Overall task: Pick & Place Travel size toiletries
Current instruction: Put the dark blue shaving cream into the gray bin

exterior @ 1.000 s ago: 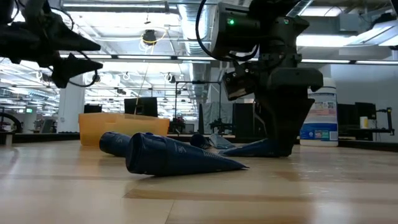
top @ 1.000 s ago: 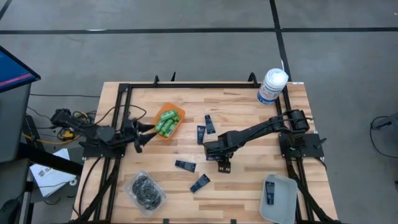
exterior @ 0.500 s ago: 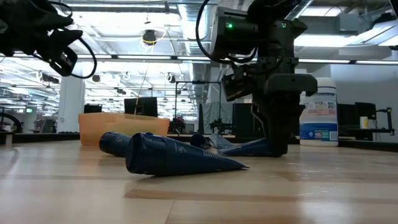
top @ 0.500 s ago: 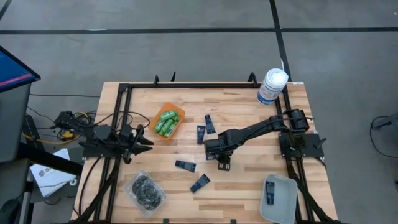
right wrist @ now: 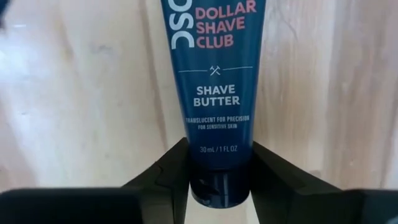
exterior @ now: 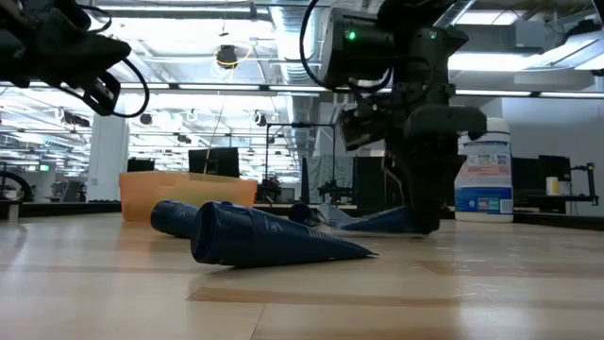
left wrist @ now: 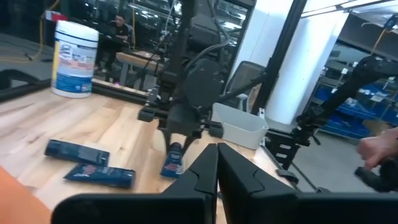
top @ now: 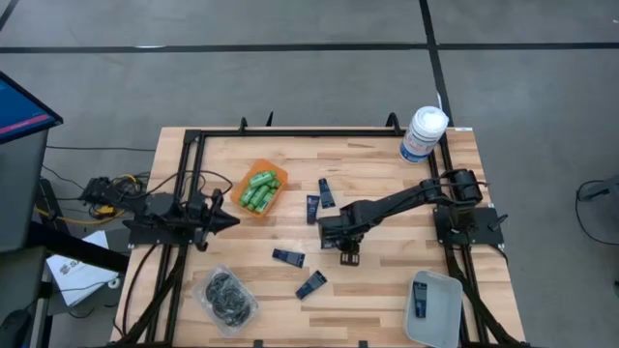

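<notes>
Mid-table, right gripper (right wrist: 219,168) pinching navy tube (right wrist: 212,74)

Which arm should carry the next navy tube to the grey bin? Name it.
Right. Its pincer already straddles a navy tube at mid-table, nearer the grey bin. The left pincer sits shut by the table's left edge.

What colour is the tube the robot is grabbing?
Dark navy blue tube with pink and white lettering, clearest in the right wrist view, between the right gripper fingers.
</notes>
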You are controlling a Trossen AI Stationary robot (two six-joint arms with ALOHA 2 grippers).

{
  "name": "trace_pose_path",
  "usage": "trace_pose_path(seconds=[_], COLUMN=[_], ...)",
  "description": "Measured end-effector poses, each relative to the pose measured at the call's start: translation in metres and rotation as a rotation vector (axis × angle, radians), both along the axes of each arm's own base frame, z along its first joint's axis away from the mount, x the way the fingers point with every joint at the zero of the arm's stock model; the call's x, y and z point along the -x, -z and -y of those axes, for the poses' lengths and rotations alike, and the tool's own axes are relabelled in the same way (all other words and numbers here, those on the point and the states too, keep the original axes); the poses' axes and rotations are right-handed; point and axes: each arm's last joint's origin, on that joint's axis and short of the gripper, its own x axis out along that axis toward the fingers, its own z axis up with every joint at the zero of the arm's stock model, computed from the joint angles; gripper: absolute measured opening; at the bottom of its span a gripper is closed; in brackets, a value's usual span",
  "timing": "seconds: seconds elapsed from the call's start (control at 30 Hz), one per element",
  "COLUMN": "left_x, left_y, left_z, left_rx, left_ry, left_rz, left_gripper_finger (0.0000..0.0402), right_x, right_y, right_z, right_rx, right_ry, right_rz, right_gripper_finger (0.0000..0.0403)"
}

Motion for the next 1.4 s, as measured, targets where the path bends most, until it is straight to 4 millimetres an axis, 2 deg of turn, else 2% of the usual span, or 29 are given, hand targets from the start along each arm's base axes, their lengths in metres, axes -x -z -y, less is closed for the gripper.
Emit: trace_pose_path(seconds=[0.2,0.4,0.6,0.77,0.93,1.1,1.23,1.4], left_x=[-0.002,-0.004,-0.005,-0.005,-0.005,-0.006,-0.006,-0.006], left_y=[0.001,0.004,0.004,0.005,0.002,0.002,0.002,0.001], left_z=[-0.008,-0.016,-0.025,-0.029,-0.029,-0.029,-0.029,-0.029], left_rx=[-0.050,-0.052,-0.048,-0.047,-0.050,-0.049,-0.049,-0.049], left_ry=[-0.042,-0.050,-0.126,-0.168,-0.181,-0.182,-0.181,-0.180], left_rz=[-0.008,-0.038,-0.050,-0.051,-0.029,-0.021,-0.022,-0.019], left_gripper_finger=[0.0005,0.0002,0.0002,0.0002,0.0001,0.0002,0.0002,0.0002], right_x=[0.001,0.010,0.022,0.044,0.077,0.118,0.150,0.185], right_y=[-0.009,-0.029,-0.057,-0.086,-0.118,-0.141,-0.151,-0.153], right_z=[0.002,0.004,0.006,0.001,-0.017,-0.048,-0.078,-0.111], right_rx=[-0.003,0.003,0.012,0.000,-0.030,-0.067,-0.086,-0.084], right_ry=[0.007,0.017,0.056,0.137,0.256,0.450,0.585,0.724], right_rz=[0.017,0.026,0.067,0.064,0.056,0.017,-0.025,-0.085], right_gripper_finger=[0.0118,0.0127,0.0116,0.0128,0.0120,0.0126,0.0129,0.0122])
